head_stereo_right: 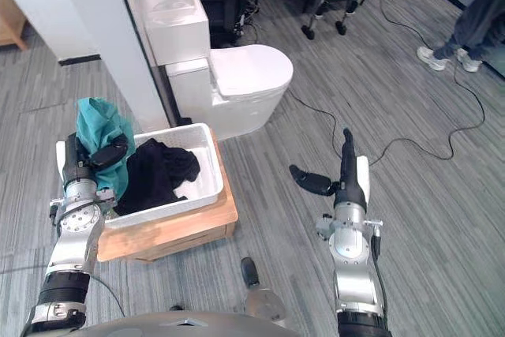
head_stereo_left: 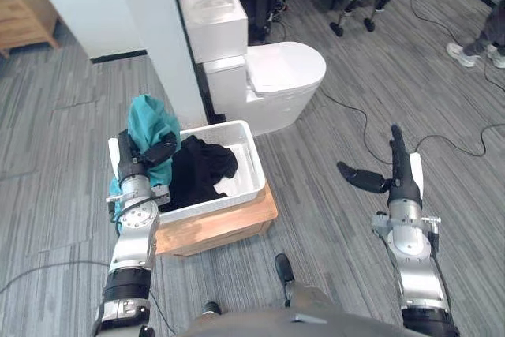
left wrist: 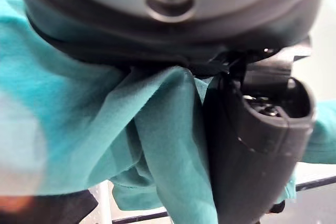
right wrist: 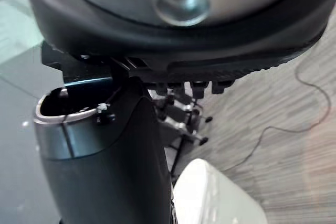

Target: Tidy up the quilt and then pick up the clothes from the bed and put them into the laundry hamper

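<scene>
Left hand (head_stereo_left: 136, 165) is curled round a teal garment (head_stereo_left: 151, 120), with the thumb clamped across the cloth. The cloth bunches above the fingers and hangs down past them, and the left wrist view shows it pinched against the thumb. The hand stands at the left rim of the laundry hamper (head_stereo_left: 251, 150). The cloth seems to hang partly outside that rim, though the angle makes this hard to settle. Black clothes (head_stereo_left: 197, 167) already lie heaped inside the hamper, which sits on a low wooden stand (head_stereo_left: 229, 226). Right hand (head_stereo_left: 401, 171) hovers over the floor well to the right of the hamper, fingers straight and thumb spread, holding nothing. A white toilet (head_stereo_left: 276, 73) stands just behind the hamper.

The step in hand looks like the drop-off of the teal garment. The next move likely calls for carrying the left hand further over the hamper's middle. The fingers should then uncurl so the whole cloth falls inside rather than draping over the rim.
</scene>
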